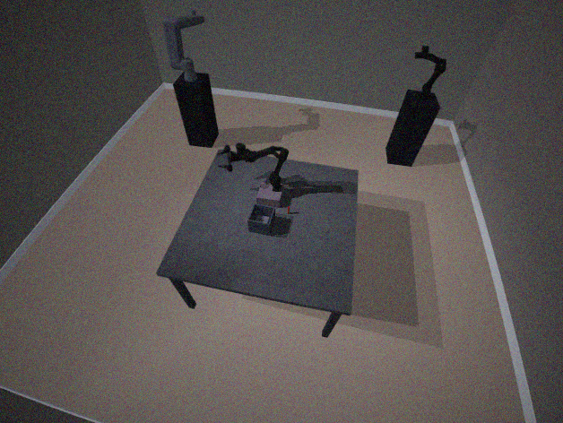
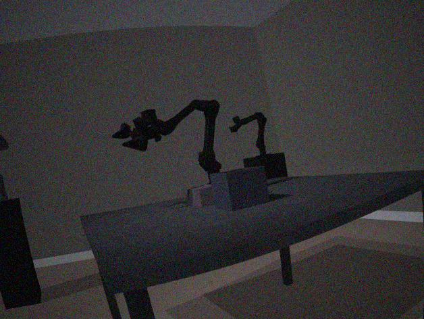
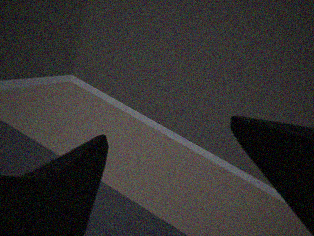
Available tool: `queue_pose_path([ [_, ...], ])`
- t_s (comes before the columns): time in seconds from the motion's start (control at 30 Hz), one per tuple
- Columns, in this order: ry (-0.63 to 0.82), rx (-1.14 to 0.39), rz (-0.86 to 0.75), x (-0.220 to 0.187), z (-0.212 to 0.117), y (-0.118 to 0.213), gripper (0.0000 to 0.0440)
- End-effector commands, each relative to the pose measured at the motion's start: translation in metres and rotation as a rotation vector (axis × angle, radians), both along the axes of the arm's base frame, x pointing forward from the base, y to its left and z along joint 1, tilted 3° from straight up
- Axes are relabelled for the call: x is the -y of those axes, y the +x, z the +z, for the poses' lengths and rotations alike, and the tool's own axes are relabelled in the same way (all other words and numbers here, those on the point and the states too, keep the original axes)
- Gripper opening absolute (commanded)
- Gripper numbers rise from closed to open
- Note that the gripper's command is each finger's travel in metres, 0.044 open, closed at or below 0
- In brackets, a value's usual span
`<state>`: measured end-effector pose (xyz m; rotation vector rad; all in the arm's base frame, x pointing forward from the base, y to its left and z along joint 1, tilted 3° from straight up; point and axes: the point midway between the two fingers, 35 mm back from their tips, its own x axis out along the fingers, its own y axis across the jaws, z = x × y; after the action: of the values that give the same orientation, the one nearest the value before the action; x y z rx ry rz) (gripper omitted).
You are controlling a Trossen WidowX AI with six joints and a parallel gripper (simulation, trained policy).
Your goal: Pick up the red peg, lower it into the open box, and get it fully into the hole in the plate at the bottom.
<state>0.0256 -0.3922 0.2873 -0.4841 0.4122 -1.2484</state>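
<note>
The red peg (image 1: 288,209) stands upright on the grey table (image 1: 290,272) (image 2: 154,240), just right of the open box in the top view. The open blue-grey box (image 1: 260,226) (image 2: 246,188) sits near the middle of the table. A pale patch shows at its bottom, but the hole cannot be made out. My gripper (image 1: 221,158) (image 2: 118,140) (image 3: 168,131) is open and empty, held high and far to the left of the peg and box. The peg is hidden in the exterior view and out of the wrist view.
A pinkish block (image 1: 268,195) (image 2: 201,196) sits between the box and my arm's base. Two other arms stand on dark pedestals (image 1: 196,111) (image 1: 411,129) beyond the table. The wrist view shows floor (image 3: 145,165), wall and a strip of table.
</note>
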Motion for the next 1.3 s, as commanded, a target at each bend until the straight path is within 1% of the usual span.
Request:
queue_pose_path([
  [0.0, -0.012, 0.037, 0.075, -0.004, 0.024, 0.032, 0.0440],
  [0.37, -0.015, 0.180, 0.323, -0.042, 0.088, 0.127, 0.0440],
  [0.7, 0.049, 0.343, 0.532, -0.095, 0.130, 0.193, 0.0440],
  [0.97, 0.182, 0.485, 0.670, -0.141, 0.146, 0.232, 0.0440],
  [1.27, 0.416, 0.632, 0.775, -0.191, 0.146, 0.263, 0.0440],
])
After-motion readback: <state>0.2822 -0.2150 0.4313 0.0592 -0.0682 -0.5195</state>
